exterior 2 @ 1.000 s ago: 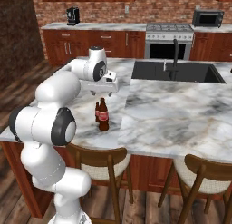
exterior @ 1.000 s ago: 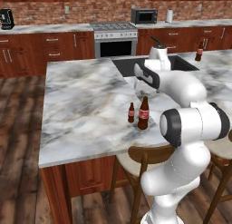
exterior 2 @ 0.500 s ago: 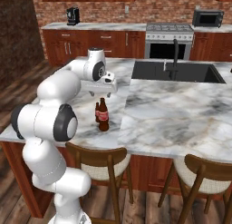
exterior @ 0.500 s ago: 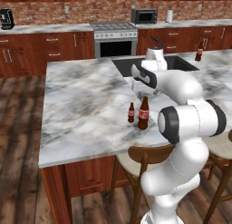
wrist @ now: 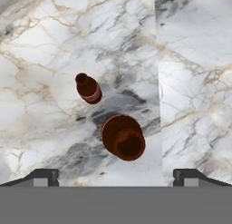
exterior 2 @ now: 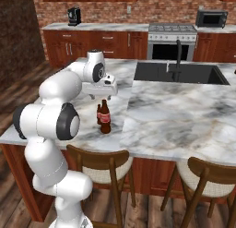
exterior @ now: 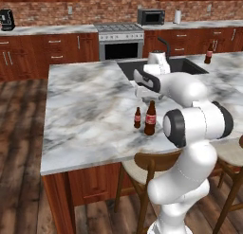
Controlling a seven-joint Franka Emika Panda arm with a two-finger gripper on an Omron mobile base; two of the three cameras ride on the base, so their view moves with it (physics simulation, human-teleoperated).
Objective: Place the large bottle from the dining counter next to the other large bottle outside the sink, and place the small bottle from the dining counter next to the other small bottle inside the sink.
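Hand view looks down on the small bottle (wrist: 89, 88) and large bottle (wrist: 123, 138), rigid, slick glass, best pinched at the body by the wide-open end effector (wrist: 116, 177).

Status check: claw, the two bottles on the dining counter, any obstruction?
Claw open, above both bottles. Small bottle and large bottle upright on dining counter, untouched. Nothing in the way.
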